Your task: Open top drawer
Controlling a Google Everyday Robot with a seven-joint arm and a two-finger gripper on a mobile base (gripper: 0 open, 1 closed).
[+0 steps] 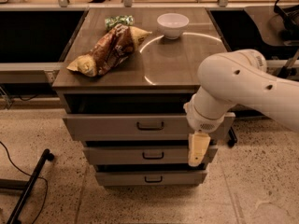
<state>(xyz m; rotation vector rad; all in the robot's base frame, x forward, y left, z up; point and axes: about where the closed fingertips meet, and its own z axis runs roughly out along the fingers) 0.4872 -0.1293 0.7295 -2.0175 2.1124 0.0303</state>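
The top drawer [112, 125] is the widest of three pale grey fronts under the brown cabinet top, and it has a dark loop handle [150, 125]. Its front stands a little forward, with a dark gap above it. Two shorter drawers [121, 156] sit below it with similar handles. My gripper [198, 149] hangs pointing down from the white arm [238, 85], in front of the right end of the drawer fronts. It is level with the middle drawer, to the right of and below the top handle. It holds nothing that I can see.
On the cabinet top [177, 64] lie a brown chip bag [111, 50], a green packet [117, 21] and a white bowl [172, 24]. A black stand leg [29, 185] and a cable lie on the floor at the left. Dark counters flank the cabinet.
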